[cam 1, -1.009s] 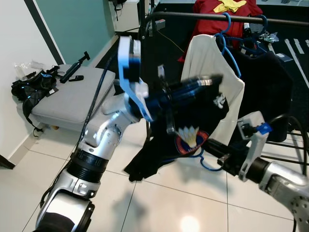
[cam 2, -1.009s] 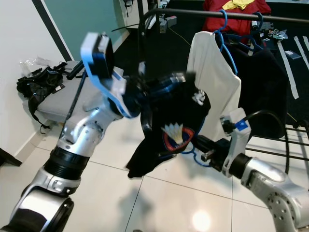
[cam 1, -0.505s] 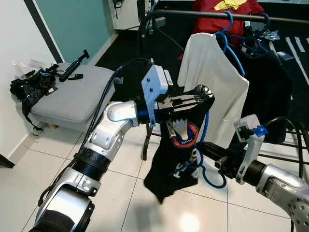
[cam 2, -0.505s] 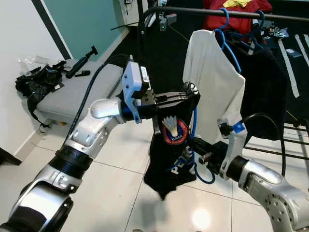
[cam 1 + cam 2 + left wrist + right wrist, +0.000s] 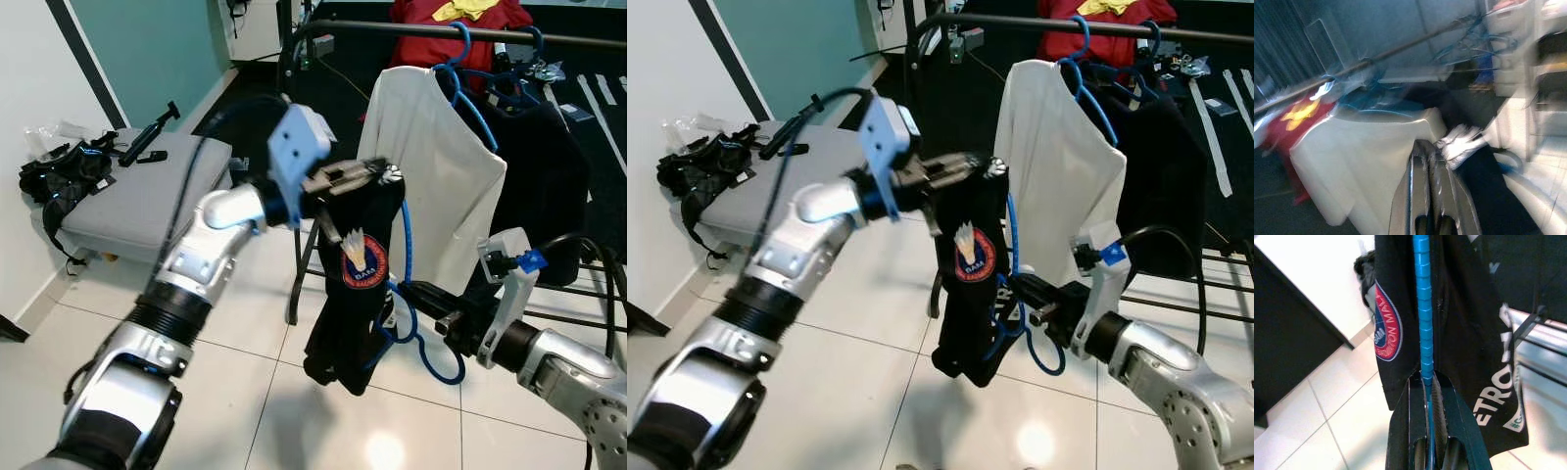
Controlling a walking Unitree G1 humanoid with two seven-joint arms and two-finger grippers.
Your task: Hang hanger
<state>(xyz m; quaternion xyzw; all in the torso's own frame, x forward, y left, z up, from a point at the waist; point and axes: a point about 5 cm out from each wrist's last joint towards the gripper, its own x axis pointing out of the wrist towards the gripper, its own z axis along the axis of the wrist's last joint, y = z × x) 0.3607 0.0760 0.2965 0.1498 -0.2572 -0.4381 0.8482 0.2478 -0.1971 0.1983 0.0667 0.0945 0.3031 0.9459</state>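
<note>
My right gripper point(image 5: 1426, 382) is clamped tight on the blue hanger point(image 5: 1422, 308), low in front of me over the white tile floor point(image 5: 245, 392). The hanger carries a black shirt point(image 5: 358, 284) with a round red badge, which droops between my two arms. My left gripper point(image 5: 377, 176) pinches the shirt's top, fingers closed on the cloth. Just behind hangs a white shirt point(image 5: 431, 157) on the dark rail point(image 5: 421, 32), with a red garment point(image 5: 421, 15) farther back.
</note>
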